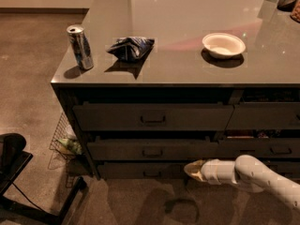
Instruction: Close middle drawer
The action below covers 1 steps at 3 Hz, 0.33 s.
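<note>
Cabinet front with three stacked drawers under a grey surface (pixel 187 18). The middle drawer (pixel 122 150) lies at centre frame, between the taller top drawer (pixel 112 117) and the bottom drawer (pixel 126 170). Its slim front sits almost level with the neighbouring fronts, and no open box shows behind it. Its small pull handle (pixel 152 152) is at mid-width. The closing step is therefore judged to be at or very near its end.

The gripper (pixel 191 169) hangs at lower centre-right, below and to the right of that handle, in front of the bottom drawer. The fingers look drawn together into a narrow tip and hold nothing. Whether the tip touches any front cannot be told. The white arm (pixel 255 176) runs off toward the lower right corner.

Next move, as a judgement: if a slight gap is left, it calls for a short straight push on the drawer front near the handle, so that the box does not skew. Otherwise it calls for a retreat from the cabinet.

On the surface are a drink can (pixel 79 47) at upper left, a crumpled blue snack bag (pixel 131 48) beside it, and a white bowl (pixel 223 45) further right; none bears on the drawer's travel. A wire basket (pixel 61 137) stands at the cabinet's left side and a black stand (pixel 18 172) at lower left. Narrower drawers (pixel 276 149) sit at the right edge. Nothing lies between the gripper and the drawer front.
</note>
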Available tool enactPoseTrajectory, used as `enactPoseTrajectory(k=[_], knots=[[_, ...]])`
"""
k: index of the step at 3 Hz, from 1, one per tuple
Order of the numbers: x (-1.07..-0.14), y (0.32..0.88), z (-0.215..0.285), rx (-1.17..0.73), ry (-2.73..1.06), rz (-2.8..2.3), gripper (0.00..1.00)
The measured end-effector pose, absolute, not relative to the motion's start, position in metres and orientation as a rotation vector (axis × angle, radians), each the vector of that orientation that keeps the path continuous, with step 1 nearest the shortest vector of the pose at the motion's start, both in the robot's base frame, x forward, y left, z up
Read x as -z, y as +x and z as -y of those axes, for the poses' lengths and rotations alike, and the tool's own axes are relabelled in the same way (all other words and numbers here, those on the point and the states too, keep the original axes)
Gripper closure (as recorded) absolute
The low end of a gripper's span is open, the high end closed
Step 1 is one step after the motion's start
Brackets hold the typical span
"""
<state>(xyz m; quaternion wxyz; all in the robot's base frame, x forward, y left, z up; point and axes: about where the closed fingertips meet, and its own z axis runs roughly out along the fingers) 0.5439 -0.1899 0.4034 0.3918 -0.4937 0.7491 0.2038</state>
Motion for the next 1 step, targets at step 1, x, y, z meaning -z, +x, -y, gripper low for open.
enactPoseTrajectory(k=[1], knots=[[-0.4033, 0.5438, 0.1898, -0.518, -1.254, -1.902, 1.0]])
